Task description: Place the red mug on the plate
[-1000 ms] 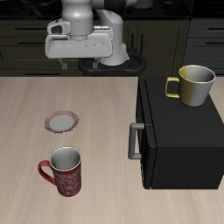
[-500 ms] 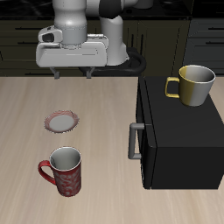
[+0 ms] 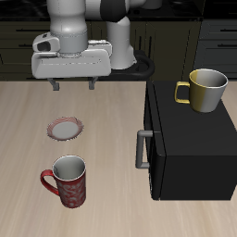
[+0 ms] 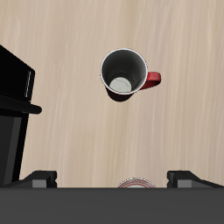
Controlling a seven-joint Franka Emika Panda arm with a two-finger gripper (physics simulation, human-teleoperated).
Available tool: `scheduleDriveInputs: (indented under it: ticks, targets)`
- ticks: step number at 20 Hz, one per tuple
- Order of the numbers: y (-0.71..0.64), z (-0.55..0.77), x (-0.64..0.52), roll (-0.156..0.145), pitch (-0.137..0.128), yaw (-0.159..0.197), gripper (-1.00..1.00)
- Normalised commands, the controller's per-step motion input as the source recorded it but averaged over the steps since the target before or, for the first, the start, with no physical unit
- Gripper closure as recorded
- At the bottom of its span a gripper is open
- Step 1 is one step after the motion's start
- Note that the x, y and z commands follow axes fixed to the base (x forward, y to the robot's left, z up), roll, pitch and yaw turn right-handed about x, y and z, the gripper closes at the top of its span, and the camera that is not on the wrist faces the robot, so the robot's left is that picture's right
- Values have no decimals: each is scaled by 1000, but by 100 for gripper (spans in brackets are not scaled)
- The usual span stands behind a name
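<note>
Claw [image 3: 72, 85] is up in the air w/ fingers spread wide, holding nothing. It's hanging farther forward than the plate [image 3: 65, 129]. Red mug [image 3: 67, 180] sits upright on the counter [image 3: 106, 139] near the front edge, handle sticking out sideways, a bit apart from the plate. From my wrist cam I'm looking straight down into the mug; plate rim barely shows between the fingertips.
</note>
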Motion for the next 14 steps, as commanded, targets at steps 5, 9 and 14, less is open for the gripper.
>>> scheduleDriveInputs:
  ticks: [5,9,14]
  targets:
    - [59,147,268,12,-35,4,-100]
    - [155,129,314,-2,-25,6,-100]
    - [192,86,250,48,-4,-28,-100]
